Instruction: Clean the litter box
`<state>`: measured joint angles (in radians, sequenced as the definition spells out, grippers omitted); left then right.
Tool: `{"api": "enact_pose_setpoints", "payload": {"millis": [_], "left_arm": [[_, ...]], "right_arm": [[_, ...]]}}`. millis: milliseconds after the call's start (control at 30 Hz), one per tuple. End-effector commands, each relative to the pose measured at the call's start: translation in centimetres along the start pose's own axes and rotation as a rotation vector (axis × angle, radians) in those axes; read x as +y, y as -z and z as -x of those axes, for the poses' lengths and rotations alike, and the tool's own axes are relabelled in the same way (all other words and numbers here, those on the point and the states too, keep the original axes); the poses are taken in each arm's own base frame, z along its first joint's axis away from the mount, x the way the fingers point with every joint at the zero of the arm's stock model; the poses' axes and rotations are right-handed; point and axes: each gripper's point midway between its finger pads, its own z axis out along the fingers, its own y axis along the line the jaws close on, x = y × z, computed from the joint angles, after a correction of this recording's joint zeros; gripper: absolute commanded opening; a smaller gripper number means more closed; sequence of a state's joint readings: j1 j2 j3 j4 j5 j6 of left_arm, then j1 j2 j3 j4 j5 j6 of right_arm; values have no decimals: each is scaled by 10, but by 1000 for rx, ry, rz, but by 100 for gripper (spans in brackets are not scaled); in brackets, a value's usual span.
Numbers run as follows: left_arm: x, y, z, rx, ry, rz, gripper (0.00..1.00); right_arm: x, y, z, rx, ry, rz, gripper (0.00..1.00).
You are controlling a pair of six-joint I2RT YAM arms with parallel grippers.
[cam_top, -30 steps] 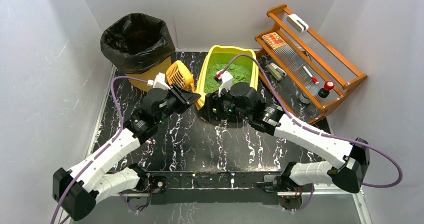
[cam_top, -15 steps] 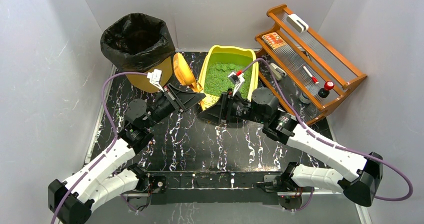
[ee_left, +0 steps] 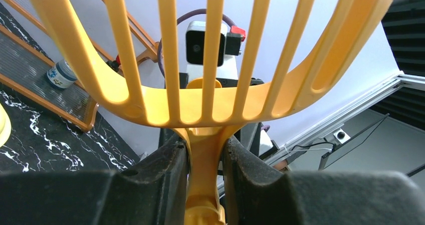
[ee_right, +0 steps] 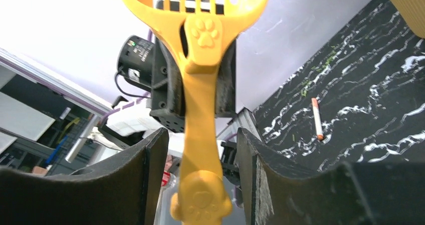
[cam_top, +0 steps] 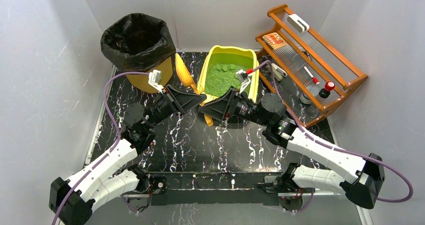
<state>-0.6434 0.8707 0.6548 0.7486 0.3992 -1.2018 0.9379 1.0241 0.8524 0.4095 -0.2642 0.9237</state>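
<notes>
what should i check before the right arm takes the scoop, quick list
1. left tool clamped on the neck of the scoop: ok
2. scoop handle lies between the fingers of the right tool: ok, with a gap on each side
3. right tool gripping the handle: not ok, its jaws stand open
4. scoop bars free of litter: ok in the left wrist view
5. clumps left in the litter box: cannot tell from the top view
</notes>
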Motion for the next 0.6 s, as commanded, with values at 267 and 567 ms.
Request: {"api": "enact_pose_setpoints", "payload": {"millis": [267, 567], "left_arm": [[-2, 6, 4, -45, -21, -23, 4], [23, 15, 9, -49, -45, 202, 74]], "right_arm": [[9, -3, 20, -105, 18, 48, 9], [-24, 17, 8, -42, 133, -144, 6]]}}
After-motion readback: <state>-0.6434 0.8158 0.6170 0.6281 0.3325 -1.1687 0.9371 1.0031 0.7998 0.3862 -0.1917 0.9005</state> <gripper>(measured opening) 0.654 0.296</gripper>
